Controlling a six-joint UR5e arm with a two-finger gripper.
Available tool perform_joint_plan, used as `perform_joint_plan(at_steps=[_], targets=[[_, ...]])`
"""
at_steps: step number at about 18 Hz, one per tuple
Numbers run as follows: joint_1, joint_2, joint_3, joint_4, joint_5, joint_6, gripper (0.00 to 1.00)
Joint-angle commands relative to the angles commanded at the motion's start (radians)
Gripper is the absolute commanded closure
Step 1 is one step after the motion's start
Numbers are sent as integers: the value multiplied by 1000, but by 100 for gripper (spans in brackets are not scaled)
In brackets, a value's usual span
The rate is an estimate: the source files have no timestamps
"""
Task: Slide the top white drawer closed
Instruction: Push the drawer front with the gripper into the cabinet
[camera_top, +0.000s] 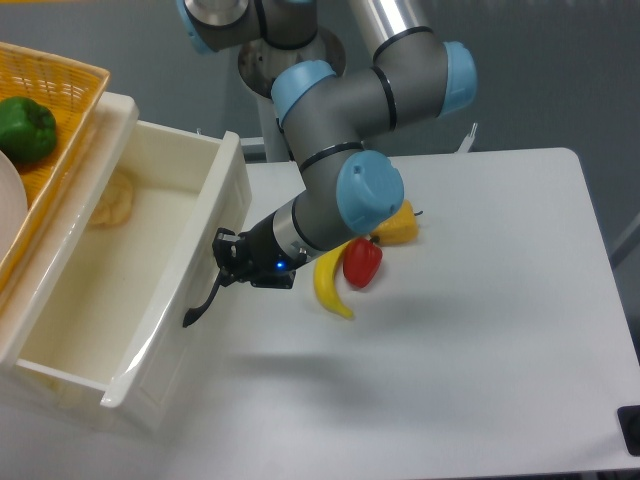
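You can't tell how the jaws stand: the gripper (226, 262) is pressed against the front panel of the top white drawer (190, 290), at its curved black handle (204, 299). The drawer sits left of the table (480, 350), partly open. A banana (329, 288), red pepper (362, 262) and yellow pepper (397, 228) lie near the arm.

The arm's joint partly hides the yellow pepper (400, 226). The gripper (222, 268) fingers can be seen at the drawer handle. The basket (60, 80) is cropped at the left edge.
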Motion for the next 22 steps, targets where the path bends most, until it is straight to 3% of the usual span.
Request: perform_joint_plan(at_steps=[22], targets=[[-118, 34, -29, 3, 3, -20, 100]])
